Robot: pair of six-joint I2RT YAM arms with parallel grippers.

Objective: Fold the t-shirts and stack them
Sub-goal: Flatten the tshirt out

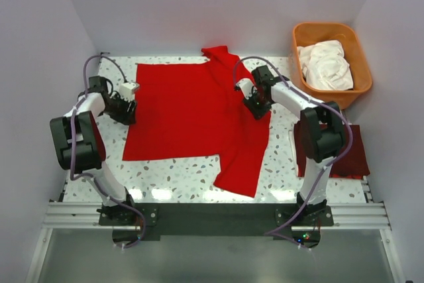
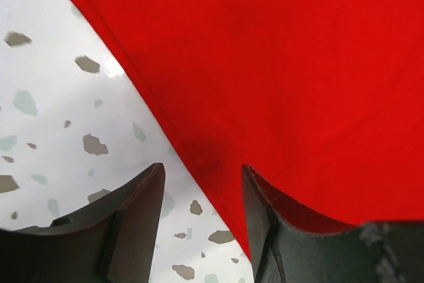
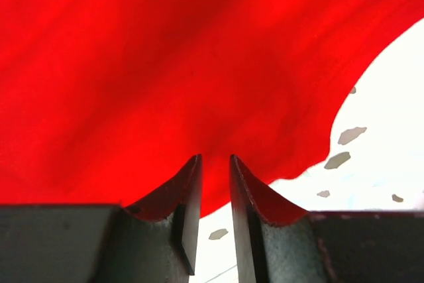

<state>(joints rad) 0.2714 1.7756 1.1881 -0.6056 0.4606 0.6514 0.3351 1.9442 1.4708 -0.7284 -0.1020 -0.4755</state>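
Left wrist view: my left gripper (image 2: pixel 202 171) stands half open and empty, with the edge of the red t-shirt (image 2: pixel 278 64) running under the gap. My right gripper (image 3: pixel 214 160) is barely parted and grips nothing; the cloth lies just past its tips.

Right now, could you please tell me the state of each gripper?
Left gripper: open, over the edge of the red t-shirt.
Right gripper: narrowly open, holding nothing.
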